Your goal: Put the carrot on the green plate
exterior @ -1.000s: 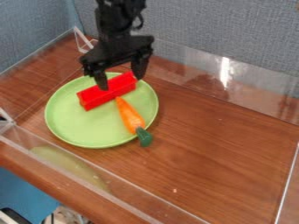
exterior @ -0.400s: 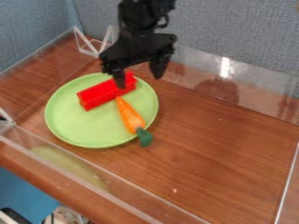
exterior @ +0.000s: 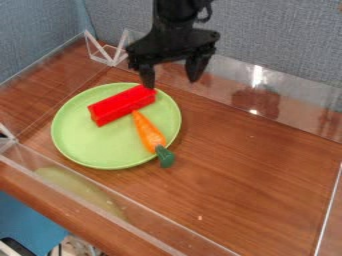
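Observation:
The orange carrot (exterior: 148,131) lies on the right part of the green plate (exterior: 83,137), its dark green stub end (exterior: 163,156) hanging just over the plate's front right rim. A red rectangular block (exterior: 122,103) rests on the plate's far side. My black gripper (exterior: 173,68) hangs open above the table behind the plate's far right edge, with nothing between its fingers, apart from the carrot and the block.
A brown wooden table (exterior: 254,160) is enclosed by low clear plastic walls (exterior: 287,90). A clear stand-like piece (exterior: 96,46) sits at the back left corner. Bare wood stretches to the right of the plate.
My gripper has risen and moved back and to the right, away from the red block and the plate. The carrot, block and plate have stayed where they were.

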Controlling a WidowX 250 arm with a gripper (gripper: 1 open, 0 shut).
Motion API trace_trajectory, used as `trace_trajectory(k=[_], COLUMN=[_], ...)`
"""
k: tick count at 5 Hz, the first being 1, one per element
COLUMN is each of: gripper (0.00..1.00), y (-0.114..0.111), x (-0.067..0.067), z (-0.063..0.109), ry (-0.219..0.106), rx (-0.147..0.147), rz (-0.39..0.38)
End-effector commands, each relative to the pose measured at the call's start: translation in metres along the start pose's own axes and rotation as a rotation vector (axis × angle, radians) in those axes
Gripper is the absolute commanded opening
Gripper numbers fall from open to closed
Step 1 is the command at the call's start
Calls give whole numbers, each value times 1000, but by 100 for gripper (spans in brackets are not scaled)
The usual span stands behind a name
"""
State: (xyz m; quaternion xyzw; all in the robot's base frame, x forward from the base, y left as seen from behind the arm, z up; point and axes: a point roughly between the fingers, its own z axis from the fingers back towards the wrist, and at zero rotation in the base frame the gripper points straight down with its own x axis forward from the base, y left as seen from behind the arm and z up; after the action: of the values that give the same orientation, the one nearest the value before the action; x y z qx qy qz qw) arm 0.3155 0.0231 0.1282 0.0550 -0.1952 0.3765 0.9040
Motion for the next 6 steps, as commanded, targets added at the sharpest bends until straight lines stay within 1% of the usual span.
trace_trajectory(k=[1,2,3,4,5,6], gripper=[100,100,100,100,100,100], y=[2,10,5,-3,-6,-5], x=[12,12,7,0,0,3], z=[21,18,11,7,11,12], ry=[-72,-67,-64,-52,-33,-22], rx=[-40,-22,38,76,100,118], rz=[-114,-115,-24,35,78,93])
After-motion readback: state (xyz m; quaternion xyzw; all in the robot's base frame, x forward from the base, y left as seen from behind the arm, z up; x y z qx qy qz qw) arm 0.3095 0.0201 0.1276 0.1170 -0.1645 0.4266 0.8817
